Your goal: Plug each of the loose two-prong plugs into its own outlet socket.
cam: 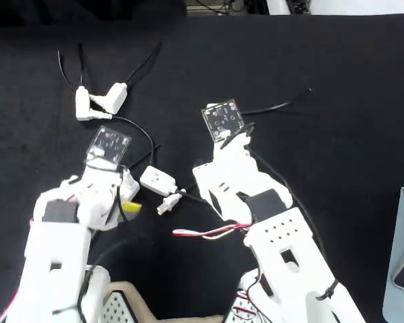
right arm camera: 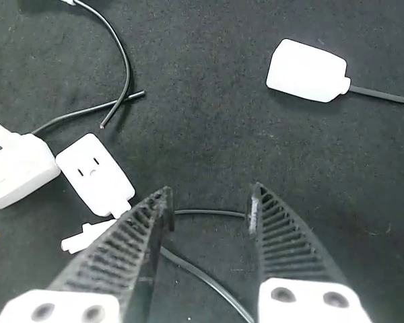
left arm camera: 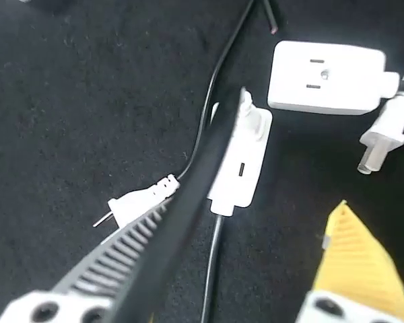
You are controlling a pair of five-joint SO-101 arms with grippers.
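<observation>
A white outlet socket (cam: 156,180) lies mid-table with a loose two-prong plug (cam: 167,204) just beside it. In the left wrist view that socket (left arm camera: 326,77) and plug (left arm camera: 384,134) lie beyond my left gripper (left arm camera: 289,151), which is open. A second white socket (left arm camera: 239,161) lies by its black finger (left arm camera: 188,195), partly hidden, and another plug (left arm camera: 138,205) lies beside it. My right gripper (right arm camera: 209,202) hovers open over a black cable, with the socket (right arm camera: 94,171) and plug (right arm camera: 87,235) off to one side.
A further white plug (cam: 84,104) and socket (cam: 112,97) with black cables lie at the far left of the black cloth. Another white block (right arm camera: 306,70) on a cable lies beyond the right gripper. A grey box (cam: 402,262) stands at the right edge.
</observation>
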